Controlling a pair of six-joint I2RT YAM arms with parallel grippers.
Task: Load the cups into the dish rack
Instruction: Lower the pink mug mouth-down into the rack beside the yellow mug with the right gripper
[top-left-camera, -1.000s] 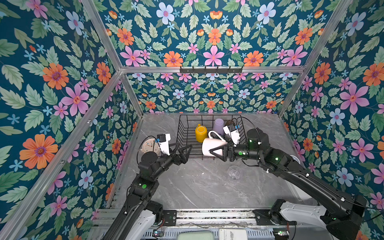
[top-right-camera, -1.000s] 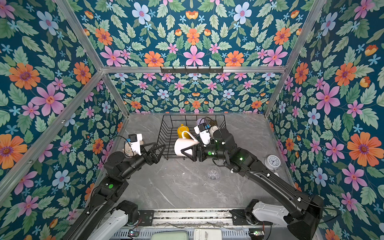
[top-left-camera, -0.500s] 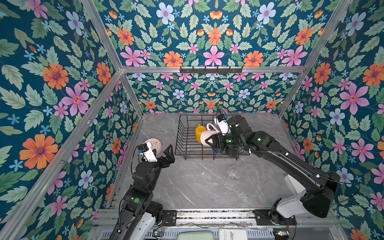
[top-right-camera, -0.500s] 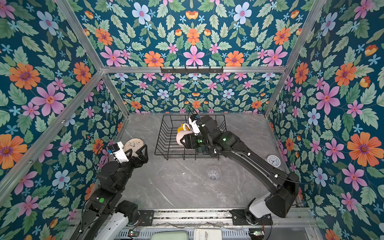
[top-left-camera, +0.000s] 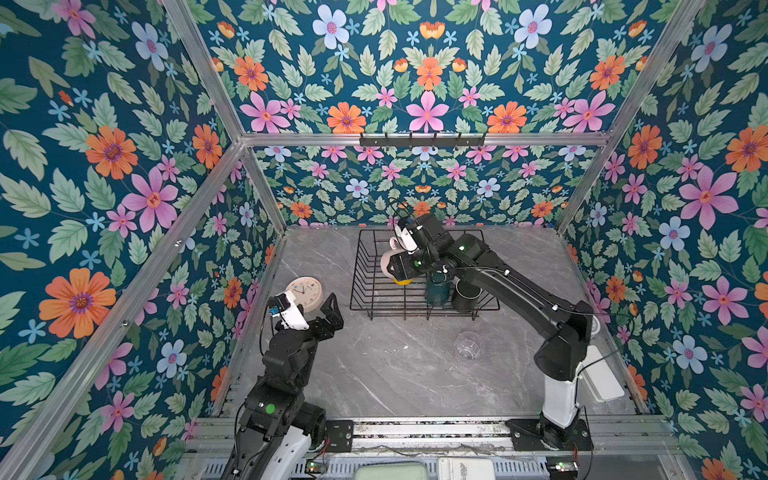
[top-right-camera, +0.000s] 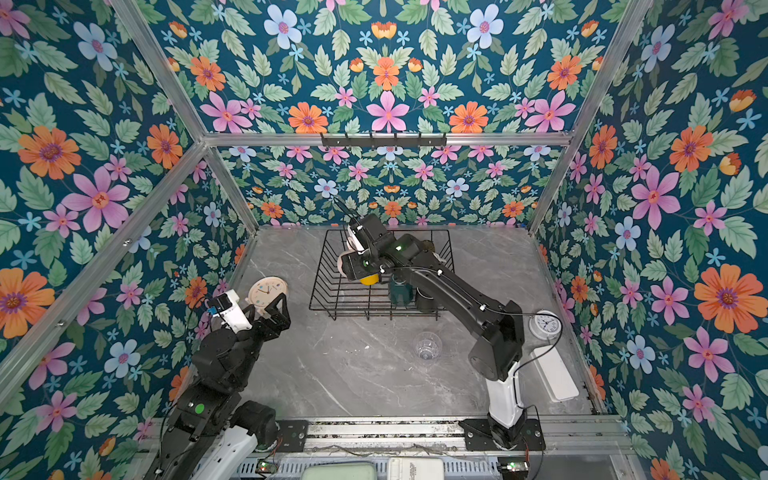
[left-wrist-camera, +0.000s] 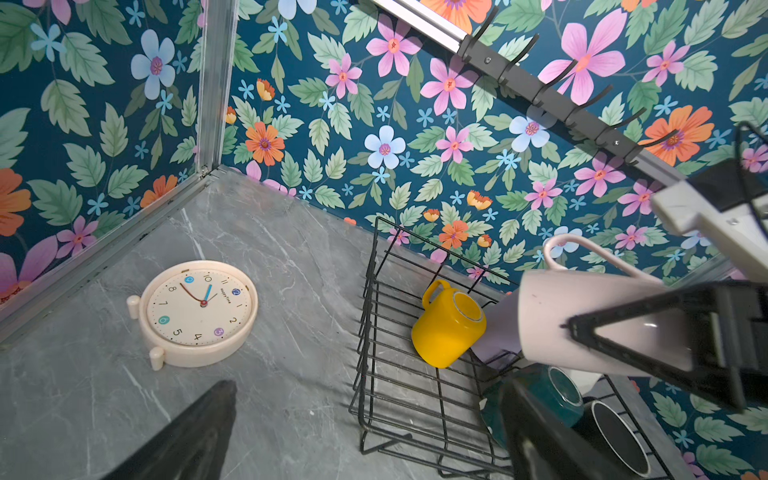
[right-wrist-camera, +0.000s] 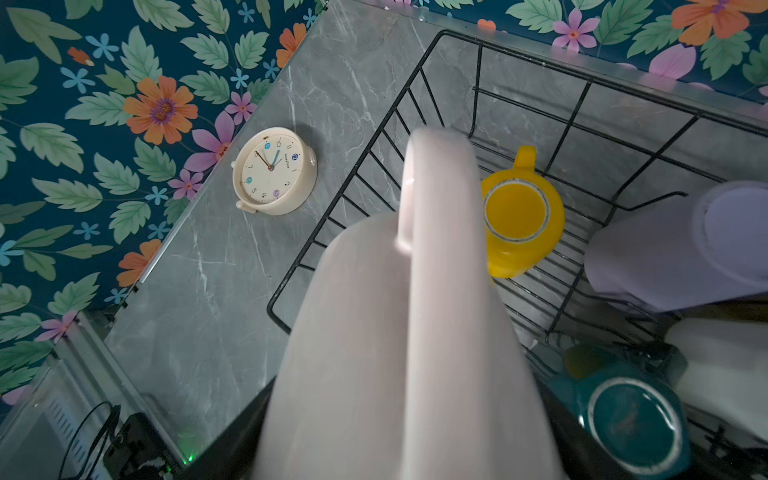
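The right tool is clamped on the pink mug and holds it on its side in the air over the left half of the rack. The rack stands at the middle of the table's far edge, and the mug is not yet set down. Already inside the rack are the yellow mug, the lilac tumbler, the green mug and the black mug. A blurred white shape beside the green one is probably the white mug. I cannot make out any further cup. The glass stands alone on the table between the rack and the near edge, so it is left to load. The left tool, jaws wide apart and empty, hangs near the left edge beside a clock
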